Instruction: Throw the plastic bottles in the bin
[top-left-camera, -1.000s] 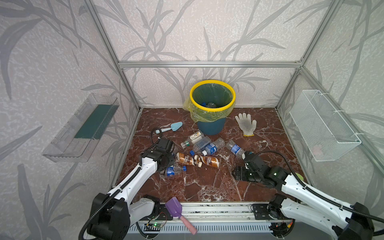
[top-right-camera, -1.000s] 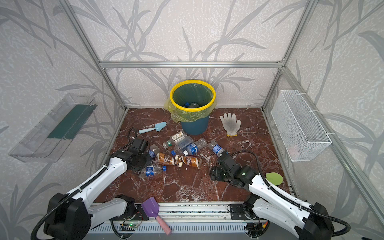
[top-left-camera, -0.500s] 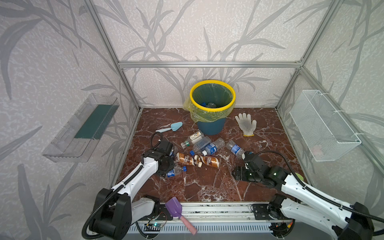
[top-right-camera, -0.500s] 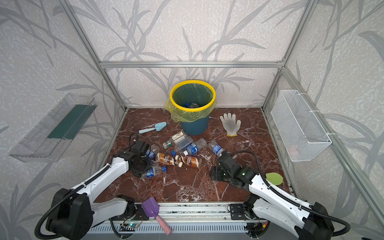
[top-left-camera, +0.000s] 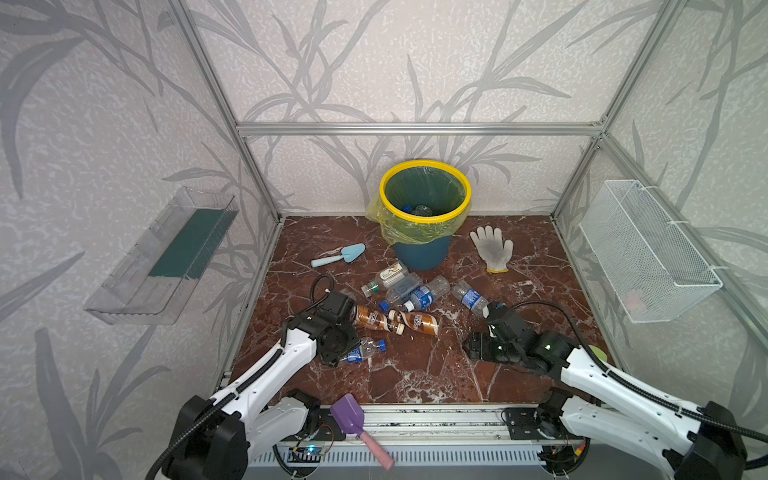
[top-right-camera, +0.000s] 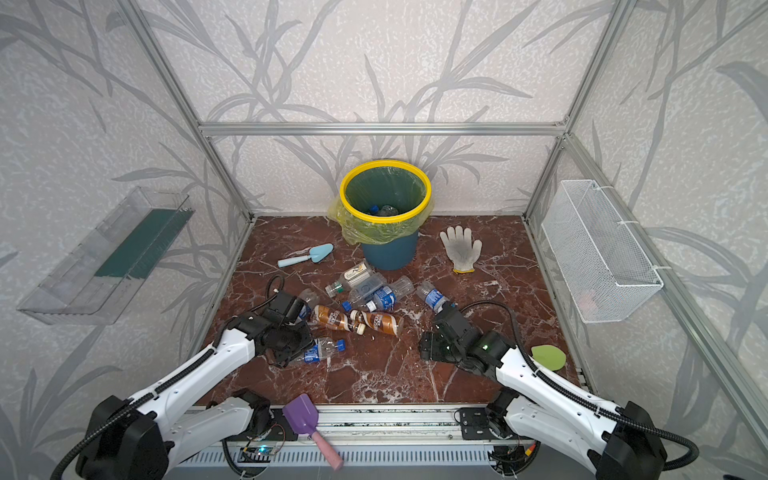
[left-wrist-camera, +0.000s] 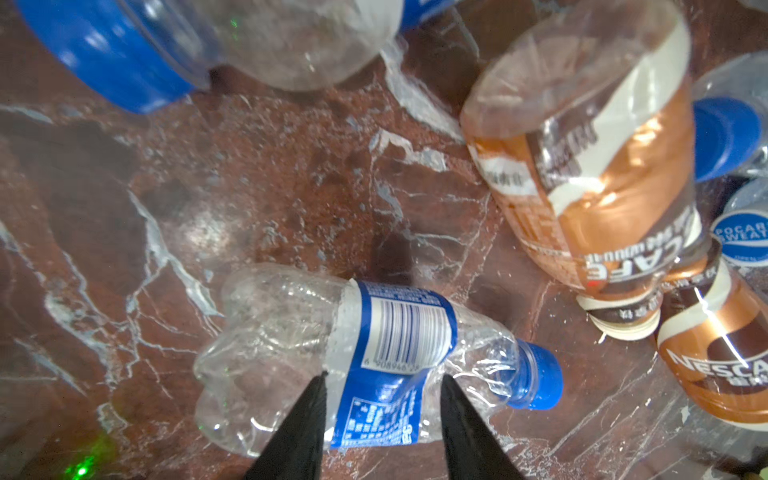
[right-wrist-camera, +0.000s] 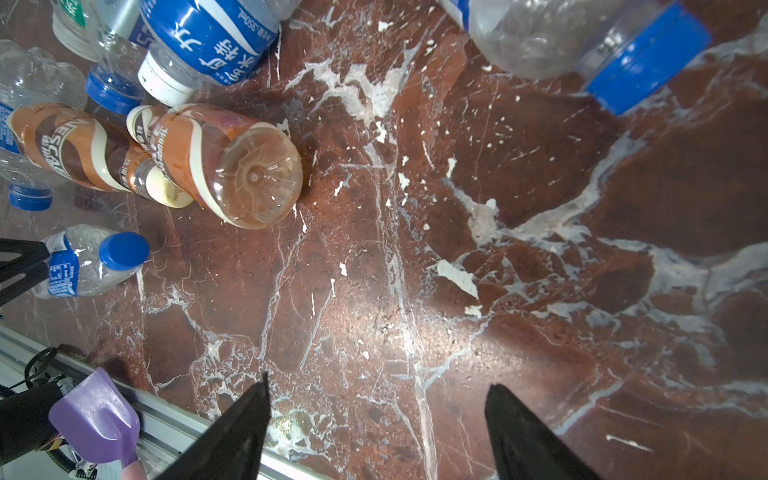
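A red-brown marble desk (top-left-camera: 415, 365) sits inside a walled booth, seen from above, with two robot arms reaching in from the near edge.

The left fingers (left-wrist-camera: 299, 428) are part open over a crushed bottle (left-wrist-camera: 374, 353), clear with a blue label and blue cap, not gripping it. In both top views this crushed bottle (top-left-camera: 361, 351) is at the near left of the desk. It lies on the surface.

The right fingers (right-wrist-camera: 232, 432) stand open over bare marble with nothing between them.

The bin (top-left-camera: 419, 255), teal with a yellow rim and yellow liner, stands at the back centre of the desk. A few bottles (top-left-camera: 415, 209) lie at its bottom.

In front of the bin is a loose pile (top-left-camera: 407, 291) of clear blue-labelled bottles. Just nearer lie two brown bottles (top-left-camera: 395, 320), end to end. One more blue bottle (top-left-camera: 469, 297) lies close to the right arm.

A trowel (top-left-camera: 338, 257) lies left of the bin and a glove (top-left-camera: 492, 249) right of it. A scoop (top-left-camera: 349, 415) rests on the front rail. A basket (top-left-camera: 648, 253) hangs on the right wall and a tray (top-left-camera: 166, 257) on the left wall.
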